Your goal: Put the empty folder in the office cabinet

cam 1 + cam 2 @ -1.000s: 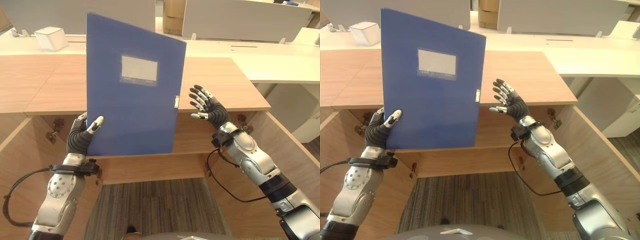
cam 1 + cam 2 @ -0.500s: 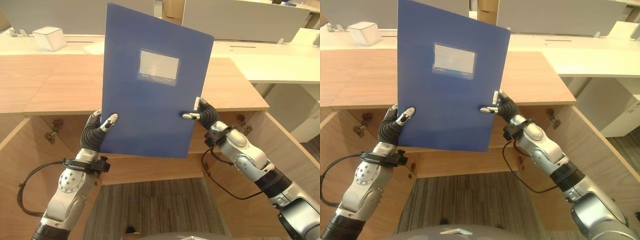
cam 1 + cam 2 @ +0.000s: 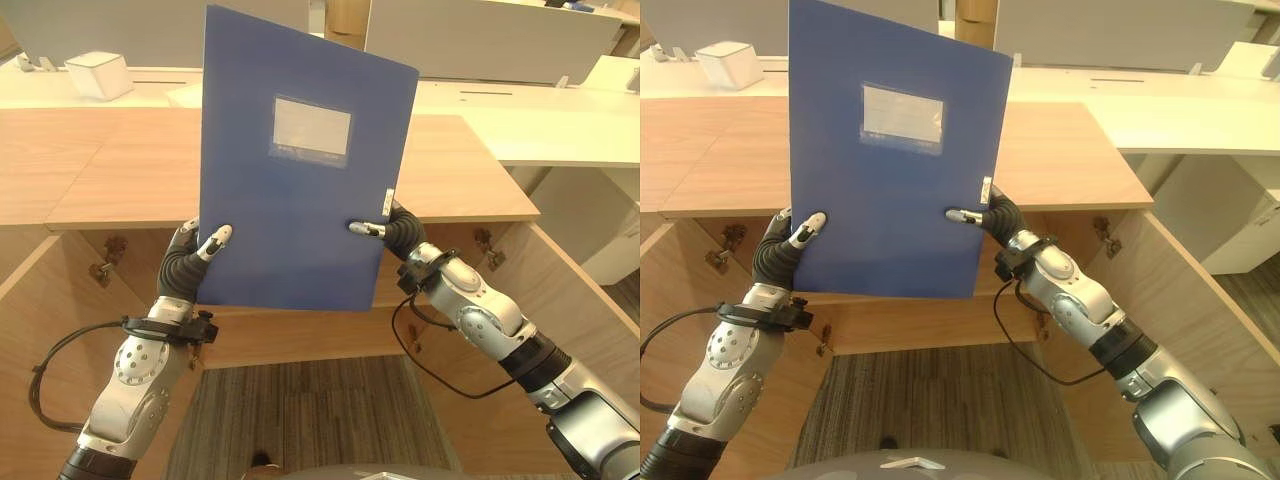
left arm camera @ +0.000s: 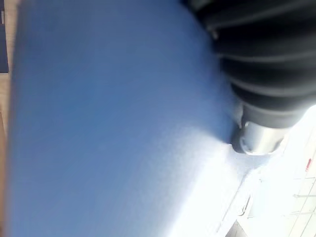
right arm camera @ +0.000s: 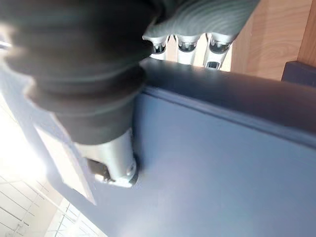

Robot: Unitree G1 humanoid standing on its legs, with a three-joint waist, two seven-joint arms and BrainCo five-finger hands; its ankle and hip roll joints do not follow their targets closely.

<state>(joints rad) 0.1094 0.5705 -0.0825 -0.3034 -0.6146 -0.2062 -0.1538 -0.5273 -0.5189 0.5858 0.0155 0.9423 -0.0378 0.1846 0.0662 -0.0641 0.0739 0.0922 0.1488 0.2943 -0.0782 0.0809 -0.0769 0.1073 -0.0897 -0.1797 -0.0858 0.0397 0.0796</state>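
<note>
— Folder (image 3: 300, 170), blue, where is it?
— Centre of the frame in the eye views, upright with a slight tilt, held up in front of the wooden tabletop (image 3: 100, 170). A pale label (image 3: 311, 128) sits on its upper front face, and a small white tag (image 3: 387, 203) on its right edge.
— Who has it?
— Both. The left robot hand (image 3: 190, 262) pinches the lower left corner, thumb on the front face, the fingers behind the folder. The right robot hand (image 3: 390, 228) grips the right edge lower down, thumb laid across the front; its wrist view shows the fingers (image 5: 187, 44) wrapped over the edge to the back.
— And the cabinet?
— Below the tabletop, in the lower half of the frame. Its open wooden doors (image 3: 60, 330) stand out at lower left and lower right, hinges (image 3: 105, 262) showing inside. The folder's bottom edge hangs just above the cabinet's front shelf (image 3: 300, 335).
— Anything else?
— A white box (image 3: 100, 75) on the pale desk at upper left, and grey partition panels (image 3: 480, 40) across the top.
</note>
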